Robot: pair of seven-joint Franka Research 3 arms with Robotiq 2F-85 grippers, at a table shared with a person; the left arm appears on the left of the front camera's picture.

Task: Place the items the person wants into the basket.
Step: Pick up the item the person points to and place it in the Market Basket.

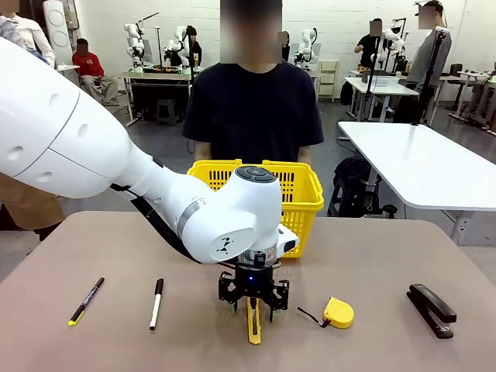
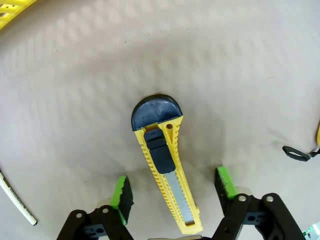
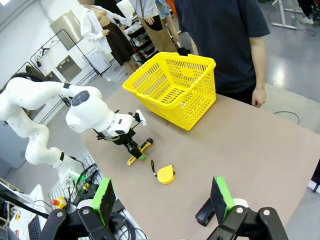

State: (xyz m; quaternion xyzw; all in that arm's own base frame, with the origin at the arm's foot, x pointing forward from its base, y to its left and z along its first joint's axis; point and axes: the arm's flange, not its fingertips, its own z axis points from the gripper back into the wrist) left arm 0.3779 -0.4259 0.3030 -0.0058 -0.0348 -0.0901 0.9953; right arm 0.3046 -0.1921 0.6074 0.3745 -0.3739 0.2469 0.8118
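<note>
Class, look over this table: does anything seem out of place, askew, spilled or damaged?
Nothing stands out. The black pen, white marker, utility knife, tape measure and stapler lie flat in a row, and the yellow basket stands upright behind them.

Noted grey floor (image 1: 335, 147), white back wall (image 1: 329, 14); long white table (image 1: 422, 167) at right, smaller white table (image 1: 381, 87) farther back.

A lab-like work hall: long white work tables (image 1: 422, 167), a bare grey floor (image 1: 345, 128), a tall black stand (image 1: 432, 77).
</note>
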